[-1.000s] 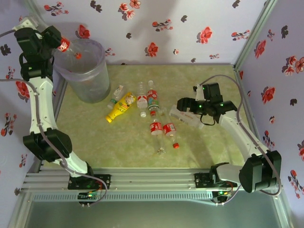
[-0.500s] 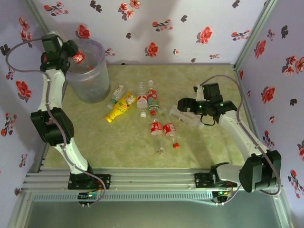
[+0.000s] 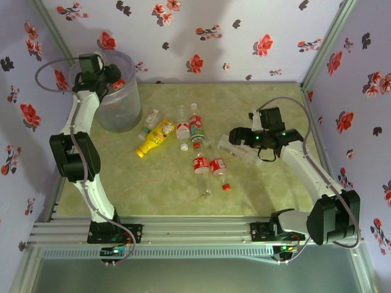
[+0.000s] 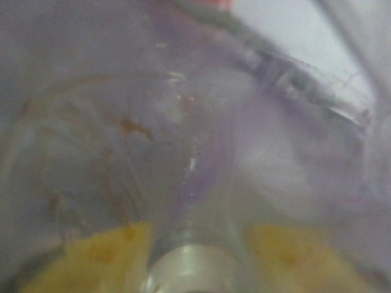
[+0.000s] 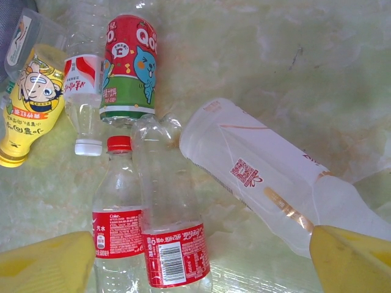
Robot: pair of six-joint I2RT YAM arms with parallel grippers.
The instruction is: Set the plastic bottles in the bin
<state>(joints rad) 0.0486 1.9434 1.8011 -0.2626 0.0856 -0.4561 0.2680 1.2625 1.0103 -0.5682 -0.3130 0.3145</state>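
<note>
"At the far left, what stands by the back corner?"

"The bin point(image 3: 119, 113), on the table point(image 3: 275, 104) close to the left wall. The left gripper point(image 3: 114, 82) hangs at its mouth, jaws drawn in narrow on a clear bottle with a red label point(image 3: 118, 84). From the left wrist, the held bottle point(image 4: 194, 201) runs away from the lens, blurred, with cloudy plastic all around it."

"Is it inside the rim or above it?"

"I cannot tell. It is at the mouth, and the gripper has not let go."

"Moving right?"

"Just beside the bin lies a small clear bottle point(image 3: 149, 119). Then comes the yellow bottle point(image 3: 156, 137), lying slantwise. Next is a clear bottle with a red-and-white label point(image 3: 182, 128), and just beside it a red-and-green bottle point(image 3: 195, 126). Nearer the arm bases, two cola bottles point(image 3: 200, 163) lie side by side, one red cap pointing away and the other toward the bases."

"And the right side?"

"A larger clear bottle with a white label point(image 3: 239, 151) lies on its side, near the cola pair. The right gripper point(image 3: 235, 137) hovers over it, jaws spread wide, holding nothing. In the right wrist view the yellow fingertips point(image 5: 46, 262) sit at the lower corners. The white-labelled bottle lies beyond them, its far end running under the right-hand one."
</note>
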